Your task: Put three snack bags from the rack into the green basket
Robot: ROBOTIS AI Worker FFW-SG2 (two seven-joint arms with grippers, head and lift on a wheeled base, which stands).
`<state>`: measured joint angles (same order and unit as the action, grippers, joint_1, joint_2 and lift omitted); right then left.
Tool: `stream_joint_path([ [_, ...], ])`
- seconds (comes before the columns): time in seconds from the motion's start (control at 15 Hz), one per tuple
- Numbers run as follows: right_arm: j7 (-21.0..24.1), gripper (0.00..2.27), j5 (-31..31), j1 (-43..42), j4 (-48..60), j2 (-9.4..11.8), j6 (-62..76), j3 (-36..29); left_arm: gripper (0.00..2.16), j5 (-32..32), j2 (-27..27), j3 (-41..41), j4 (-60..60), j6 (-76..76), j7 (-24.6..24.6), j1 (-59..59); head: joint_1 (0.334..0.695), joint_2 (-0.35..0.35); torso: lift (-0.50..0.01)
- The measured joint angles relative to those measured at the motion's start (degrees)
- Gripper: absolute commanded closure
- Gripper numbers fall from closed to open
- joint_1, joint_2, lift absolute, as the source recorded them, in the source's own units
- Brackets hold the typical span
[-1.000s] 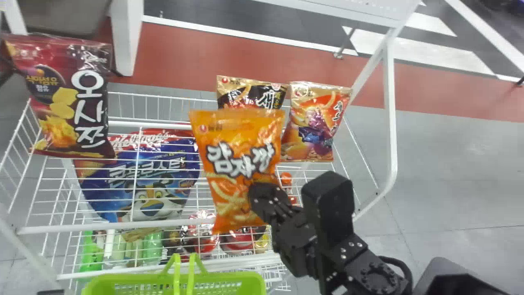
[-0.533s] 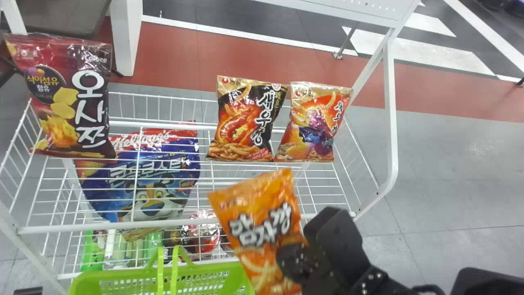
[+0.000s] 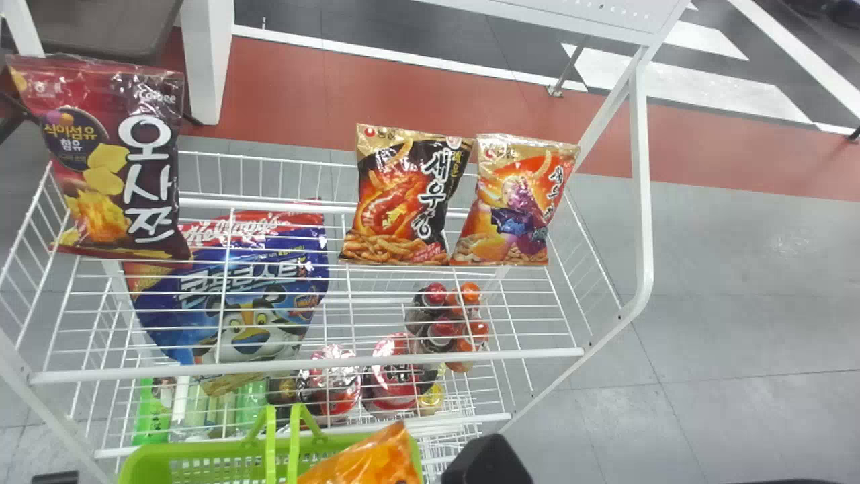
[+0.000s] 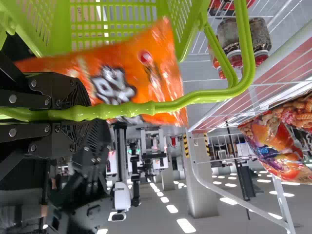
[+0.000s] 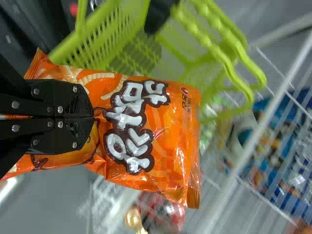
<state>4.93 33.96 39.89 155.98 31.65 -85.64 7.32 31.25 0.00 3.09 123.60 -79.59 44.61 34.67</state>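
Counted from left to right, the white wire rack [image 3: 269,369] has one dark red snack bag [image 3: 111,175] at its far left. Next, one blue cereal bag [image 3: 250,341] shows through the wires. Then, in front of the rack, comes one green basket [image 3: 201,450] with two handles; the left end effector [image 4: 90,111] is clamped around one basket handle [image 4: 168,105]. Two round red packs [image 3: 395,383] lie lower in the rack.

One orange snack bag [image 3: 376,464] is at the bottom edge of the head view, overlapping the basket; whether any of it is inside cannot be told. One black-and-gold snack bag [image 3: 396,202] stands on the rack, above a cluster of capped bottles [image 3: 440,329] too crowded to count surely. The right end effector [image 3: 487,464] has its fingers together, pinching the orange bag. Farthest right, one orange-and-purple snack bag [image 3: 510,208] stands beside the black-and-gold one, making three snack bags on the rack.
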Motion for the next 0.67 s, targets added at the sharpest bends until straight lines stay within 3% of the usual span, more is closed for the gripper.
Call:
stream_joint_path([
  [0.33,-1.91,2.01,0.0,-3.34,-12.44,-2.42,14.97,6.17,1.86,-0.21,0.0,-1.23,0.16,0.17,-0.15,0.55,0.695,-0.35,0.0],
  [0.67,-2.12,2.01,-1.22,-7.87,-22.34,-3.34,16.08,11.65,1.86,-0.46,0.0,-1.81,0.23,0.25,-0.14,0.57,0.695,-0.35,0.0],
])
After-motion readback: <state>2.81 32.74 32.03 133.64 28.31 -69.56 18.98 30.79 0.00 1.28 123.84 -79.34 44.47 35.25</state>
